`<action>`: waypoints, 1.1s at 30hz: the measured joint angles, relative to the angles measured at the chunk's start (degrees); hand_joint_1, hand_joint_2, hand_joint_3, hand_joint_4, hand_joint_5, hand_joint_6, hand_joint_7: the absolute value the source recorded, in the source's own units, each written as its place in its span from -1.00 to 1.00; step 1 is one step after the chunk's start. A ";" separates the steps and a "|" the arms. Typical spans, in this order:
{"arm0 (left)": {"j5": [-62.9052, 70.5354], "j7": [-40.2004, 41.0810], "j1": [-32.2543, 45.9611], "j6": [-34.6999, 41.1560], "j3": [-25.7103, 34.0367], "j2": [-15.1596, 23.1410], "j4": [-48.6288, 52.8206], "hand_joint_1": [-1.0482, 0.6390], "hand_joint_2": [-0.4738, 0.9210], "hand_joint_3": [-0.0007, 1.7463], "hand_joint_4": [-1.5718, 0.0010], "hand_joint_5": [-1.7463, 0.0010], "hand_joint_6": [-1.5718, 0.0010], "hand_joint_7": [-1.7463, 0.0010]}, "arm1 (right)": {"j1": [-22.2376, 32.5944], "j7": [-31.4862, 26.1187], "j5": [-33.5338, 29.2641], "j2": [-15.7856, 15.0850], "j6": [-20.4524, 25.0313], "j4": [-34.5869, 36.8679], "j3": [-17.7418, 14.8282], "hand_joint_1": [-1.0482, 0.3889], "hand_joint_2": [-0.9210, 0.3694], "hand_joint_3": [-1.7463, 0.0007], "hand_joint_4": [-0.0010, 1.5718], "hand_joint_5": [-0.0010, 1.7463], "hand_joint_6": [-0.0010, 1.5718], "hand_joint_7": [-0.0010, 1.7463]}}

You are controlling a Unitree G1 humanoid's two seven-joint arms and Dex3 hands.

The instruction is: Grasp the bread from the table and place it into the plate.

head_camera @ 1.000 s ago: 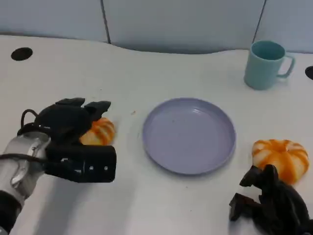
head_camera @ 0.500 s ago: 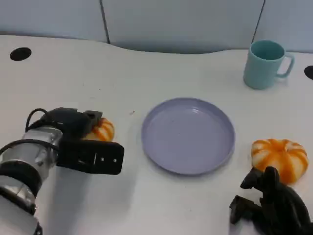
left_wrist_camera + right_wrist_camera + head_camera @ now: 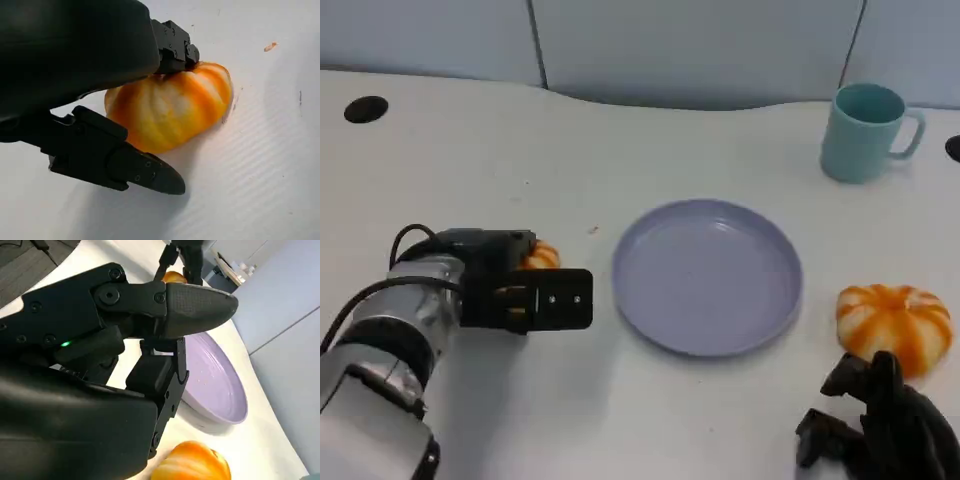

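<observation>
Left hand (image 3: 515, 285) open around bread (image 3: 170, 112) just beside plate (image 3: 650, 315) rim, bare table (image 3: 470, 150) beyond

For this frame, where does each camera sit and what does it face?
Head view: above, facing down at the round lavender plate; left hand and right hand show.
Left wrist view: behind its hand, facing the left orange-striped bread roll.
Right wrist view: behind its hand, facing the plate, shared with head view.

light: bright, even, overhead | shadows: soft, short | glare: faint on plate (image 3: 650, 320) | focus: mostly sharp
</observation>
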 measured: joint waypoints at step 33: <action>-5.22 34.12 3.83 -12.54 5.23 -1.60 0.07 0.14 0.67 -0.14 0.00 -1.00 0.24 -1.00 | 1.59 -1.52 0.14 0.49 1.03 -2.40 0.10 -0.17 -1.00 0.41 0.51 0.49 0.30 0.42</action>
